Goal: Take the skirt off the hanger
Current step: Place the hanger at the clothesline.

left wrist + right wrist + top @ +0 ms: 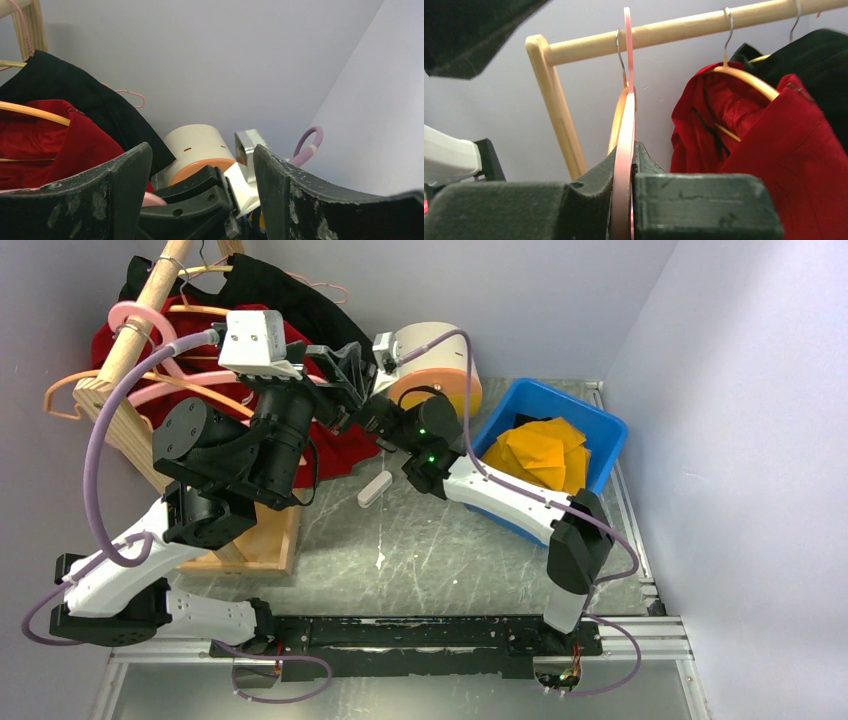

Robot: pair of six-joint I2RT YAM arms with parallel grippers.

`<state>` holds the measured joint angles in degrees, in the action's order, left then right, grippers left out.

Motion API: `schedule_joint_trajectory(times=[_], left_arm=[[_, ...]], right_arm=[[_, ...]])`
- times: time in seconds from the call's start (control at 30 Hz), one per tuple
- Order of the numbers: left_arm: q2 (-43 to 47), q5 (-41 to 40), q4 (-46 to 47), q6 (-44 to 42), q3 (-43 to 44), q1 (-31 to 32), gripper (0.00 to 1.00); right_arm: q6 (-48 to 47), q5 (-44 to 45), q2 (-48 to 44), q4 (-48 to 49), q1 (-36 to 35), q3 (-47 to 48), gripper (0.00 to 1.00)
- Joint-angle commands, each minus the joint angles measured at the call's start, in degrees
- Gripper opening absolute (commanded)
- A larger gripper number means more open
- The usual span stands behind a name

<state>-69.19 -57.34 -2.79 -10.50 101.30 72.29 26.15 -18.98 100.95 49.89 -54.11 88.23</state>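
- The red skirt (774,150) hangs crumpled on its orange hanger (749,82), on the rail (684,30) at 10 o'clock of the surface (450,550).
- By my judgement you have not freed it; the whole removal is left.
- Your right fingers (704,200) are clamped tight on a pink hanger (625,135), at 9 o'clock of the skirt.
- Your left fingers (310,200) stand wide apart, holding nothing.

This is a robotics lab test cell. Bare pale walls (720,390) box in a scuffed metal table (450,550) framed with aluminium rails (640,635), and two robot arms (500,495) are bolted to its near edge. Beyond the right arm's fingers (704,205) stands a small wooden clothes rack (674,32) with hangers (744,77). A blue bin (600,425) sits off to their right.
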Motion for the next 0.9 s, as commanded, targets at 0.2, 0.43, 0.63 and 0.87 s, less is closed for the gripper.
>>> schedule_joint_trajectory(times=[0.2,0.43,0.63,0.87], left_arm=[[1.67,-3.2,1.56,-1.36,-0.13,0.31,0.77],[2.41,-4.19,2.55,-2.5,-1.32,0.3,0.78],[3.06,-4.34,2.8,-2.4,-2.75,0.31,0.78],[4.4,-4.07,4.37,-3.49,-4.95,0.31,0.78]], right_arm=[[1.4,-3.89,3.11,1.04,-2.35,0.79,0.0],[-2.16,-3.47,0.6,0.78,-7.18,-4.67,0.0],[0.95,-4.56,-0.64,0.99,-10.14,-8.53,0.0],[-1.16,-1.53,-7.83,-8.96,-9.33,-12.94,0.65]])
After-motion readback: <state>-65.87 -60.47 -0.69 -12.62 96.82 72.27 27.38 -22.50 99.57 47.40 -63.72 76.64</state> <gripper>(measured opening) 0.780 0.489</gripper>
